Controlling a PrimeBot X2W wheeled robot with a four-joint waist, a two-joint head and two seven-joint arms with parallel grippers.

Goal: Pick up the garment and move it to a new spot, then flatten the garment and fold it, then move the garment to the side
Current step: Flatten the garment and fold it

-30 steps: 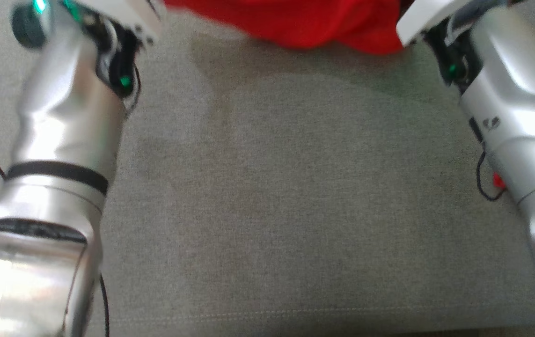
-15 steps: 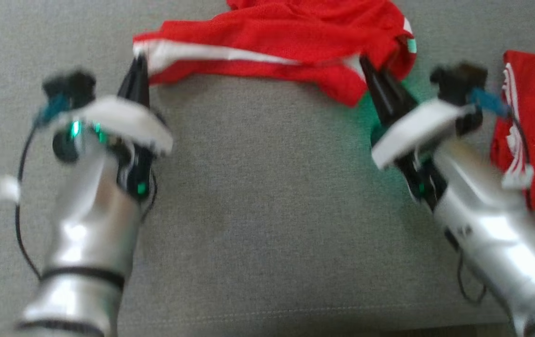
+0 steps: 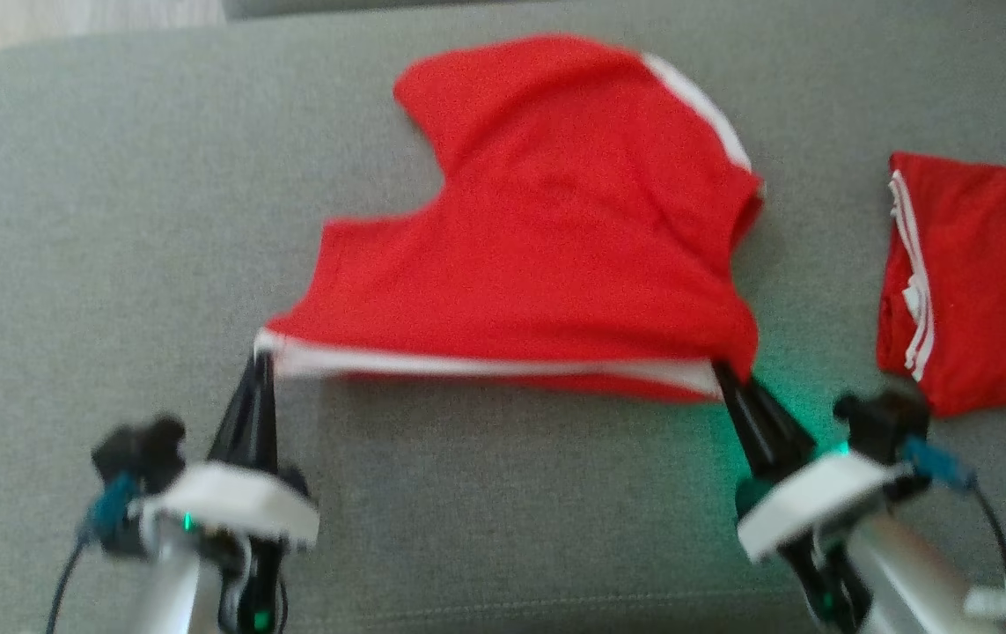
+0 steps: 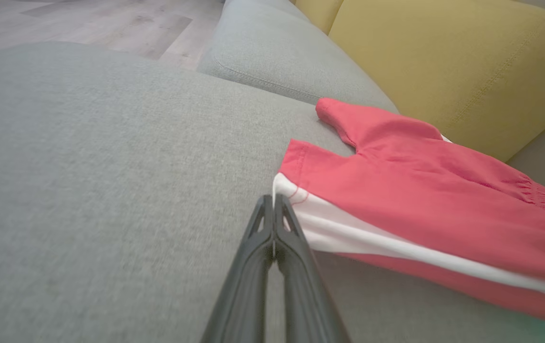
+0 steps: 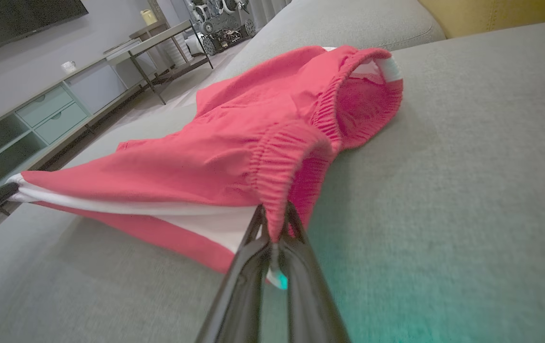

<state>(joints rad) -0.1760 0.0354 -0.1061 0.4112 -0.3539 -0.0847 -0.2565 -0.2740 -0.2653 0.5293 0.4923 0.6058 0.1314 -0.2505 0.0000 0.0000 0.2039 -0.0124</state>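
Note:
The garment (image 3: 547,255) is a pair of red shorts with a white side stripe, spread over the grey sofa seat (image 3: 115,220). Its near edge is lifted and stretched taut between my two grippers. My left gripper (image 3: 260,354) is shut on the near left corner, at the white stripe (image 4: 329,233). My right gripper (image 3: 719,370) is shut on the near right corner by the elastic waistband (image 5: 277,157). In the right wrist view the garment (image 5: 196,162) drapes away from the fingers, its far end resting on the seat. In the left wrist view the garment (image 4: 420,200) runs off to the right.
A second red garment (image 3: 978,282), folded, with white stripes, lies on the seat to the right. A yellow back cushion (image 4: 444,62) rises behind the seat. A wooden floor (image 4: 86,24) lies past the sofa's left end, and a TV cabinet (image 5: 38,114) stands beyond it.
Both grippers have pulled the garment's near edge toward me, and it now lies spread out behind them. The head camera has tilted, so the whole picture has shifted.

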